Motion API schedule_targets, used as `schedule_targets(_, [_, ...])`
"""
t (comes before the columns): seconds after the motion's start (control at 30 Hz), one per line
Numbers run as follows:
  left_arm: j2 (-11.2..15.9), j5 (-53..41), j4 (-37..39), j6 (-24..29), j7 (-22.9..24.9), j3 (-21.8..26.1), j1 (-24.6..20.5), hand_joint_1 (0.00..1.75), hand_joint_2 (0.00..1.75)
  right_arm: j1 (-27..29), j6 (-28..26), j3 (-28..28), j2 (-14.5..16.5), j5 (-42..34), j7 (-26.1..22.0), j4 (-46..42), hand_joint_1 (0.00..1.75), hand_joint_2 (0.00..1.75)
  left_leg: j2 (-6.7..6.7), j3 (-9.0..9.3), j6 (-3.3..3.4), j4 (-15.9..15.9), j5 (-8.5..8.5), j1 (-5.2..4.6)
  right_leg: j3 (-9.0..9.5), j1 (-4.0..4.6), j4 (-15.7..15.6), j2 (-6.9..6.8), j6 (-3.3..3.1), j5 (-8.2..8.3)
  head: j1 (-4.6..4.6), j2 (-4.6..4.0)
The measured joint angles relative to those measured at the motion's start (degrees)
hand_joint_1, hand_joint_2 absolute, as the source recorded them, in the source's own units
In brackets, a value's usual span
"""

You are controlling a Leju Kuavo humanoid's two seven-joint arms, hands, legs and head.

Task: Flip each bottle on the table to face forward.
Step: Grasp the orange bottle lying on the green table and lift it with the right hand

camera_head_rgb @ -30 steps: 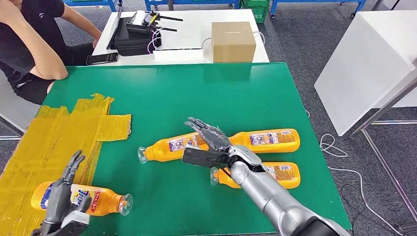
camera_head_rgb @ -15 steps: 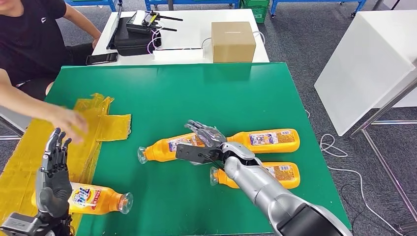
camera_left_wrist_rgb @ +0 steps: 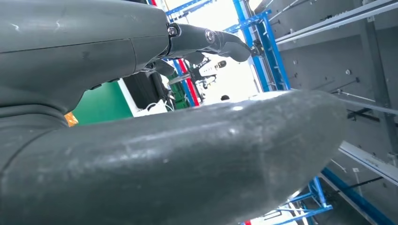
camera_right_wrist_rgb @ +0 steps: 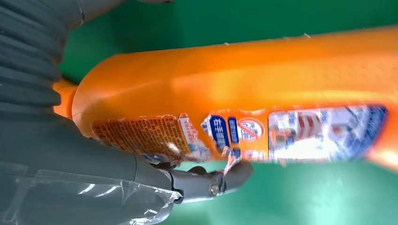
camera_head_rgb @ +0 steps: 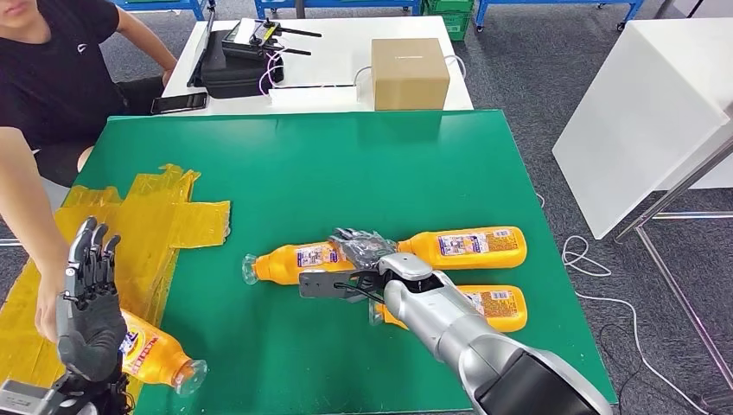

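Note:
Several orange bottles lie on the green table (camera_head_rgb: 346,164). My right hand (camera_head_rgb: 361,259) curls its fingers over the middle bottle (camera_head_rgb: 290,261), thumb on the near side. In the right wrist view this bottle (camera_right_wrist_rgb: 244,84) shows its small-print label, with a fingertip (camera_right_wrist_rgb: 234,171) against it. Two more bottles (camera_head_rgb: 471,246) (camera_head_rgb: 494,307) lie to the right, small-print labels up. At the near left, a bottle with a blue logo (camera_head_rgb: 156,356) lies tilted, neck toward me. My left hand (camera_head_rgb: 86,303) is raised above it, fingers straight and apart. A person's hand (camera_head_rgb: 45,304) is at its base.
Yellow tape (camera_head_rgb: 147,216) covers the table's left part. Behind the green table a white desk holds a cardboard box (camera_head_rgb: 410,73), a black bag (camera_head_rgb: 233,73) and a phone (camera_head_rgb: 179,102). A white table (camera_head_rgb: 640,112) stands to the right, with cables (camera_head_rgb: 588,259) on the floor.
My right hand's fingers have curled down over the middle bottle. My left hand rose off the near-left bottle. A person's arm reached in, and that bottle turned its neck toward me.

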Motion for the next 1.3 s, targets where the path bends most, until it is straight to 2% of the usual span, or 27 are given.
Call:
schedule_targets(0.07, [-0.3,0.2,0.0,-0.5,0.0,0.0,-0.3,0.0,0.0,-0.5,2.0,1.7,0.3,1.8,1.9,0.8,1.2,1.75,0.0,0.07,0.0,0.0,0.0,0.0,0.07,0.01,0.0,0.0,0.0,0.0,-0.01,0.0])
schedule_targets(0.1, [-0.4,0.3,0.0,-0.8,0.0,0.0,-0.4,0.0,0.0,-0.7,3.0,2.5,0.4,2.5,2.7,1.2,1.52,1.75,0.0,0.11,0.0,0.0,0.0,0.0,0.11,0.02,0.0,0.0,0.0,0.0,0.01,0.0])
schedule_targets(0.13, [-0.5,0.4,0.0,-1.0,0.0,0.0,-0.6,0.0,0.0,-0.8,3.7,3.1,0.5,3.0,3.2,1.5,1.6,1.75,0.0,0.15,0.0,0.0,0.0,0.0,0.14,0.02,0.0,0.0,0.0,0.0,0.0,0.0])
schedule_targets(0.23, [-0.7,0.8,0.0,-1.4,0.0,0.0,-1.0,0.0,0.0,-0.7,5.1,4.7,0.6,3.9,4.1,2.3,1.62,1.75,0.04,0.28,0.0,0.0,-0.02,0.0,0.26,0.02,0.0,0.02,0.0,0.0,-0.02,-0.01])
schedule_targets(0.37, [-1.0,1.0,0.0,-1.7,0.0,0.0,-1.2,0.0,0.0,-0.8,5.4,5.8,0.6,4.3,4.4,2.8,1.75,1.75,0.15,0.54,0.0,0.0,-0.04,-0.01,0.5,0.02,0.0,0.06,0.0,-0.01,0.01,0.0])
schedule_targets(0.6, [-1.1,1.4,0.0,-2.1,0.0,0.0,-1.5,0.0,0.0,-0.7,5.0,6.1,0.6,3.8,4.6,3.2,1.75,1.75,0.14,0.73,0.0,0.0,-0.04,-0.02,0.7,0.02,-0.1,0.06,0.0,-0.01,-0.03,0.0])
schedule_targets(0.97, [-1.4,2.0,0.0,-2.3,0.0,0.0,-1.7,0.0,0.0,-0.2,1.9,6.0,0.6,2.3,5.0,3.5,1.75,1.75,0.16,0.75,0.0,0.0,-0.04,-0.01,0.72,0.04,0.0,0.07,0.0,0.0,-0.02,0.0])
schedule_targets(1.07, [-1.7,2.8,0.0,-3.0,0.0,0.1,-1.7,0.0,0.0,0.2,-2.7,5.2,0.6,0.2,3.6,3.6,1.75,1.75,0.16,0.72,0.0,0.0,-0.04,-0.01,0.75,0.02,0.0,0.07,0.0,0.0,-0.02,0.0])
schedule_targets(1.2, [-4.6,9.7,0.4,-8.7,0.1,2.7,0.2,0.0,1.75,3.0,-18.2,0.4,0.4,-5.2,-5.2,2.0,1.75,1.75,0.2,0.58,0.0,0.0,-0.04,0.0,0.64,-0.04,0.0,0.16,0.0,0.0,-0.02,0.0])
schedule_targets(1.3, [-9.2,16.9,1.1,-14.4,1.9,6.9,2.3,0.0,1.75,6.0,-25.2,-4.4,0.2,-7.7,-11.6,-3.2,1.75,1.75,0.2,0.49,0.0,0.0,-0.05,0.0,0.48,-0.02,0.0,0.23,0.01,-0.01,-0.02,0.0])
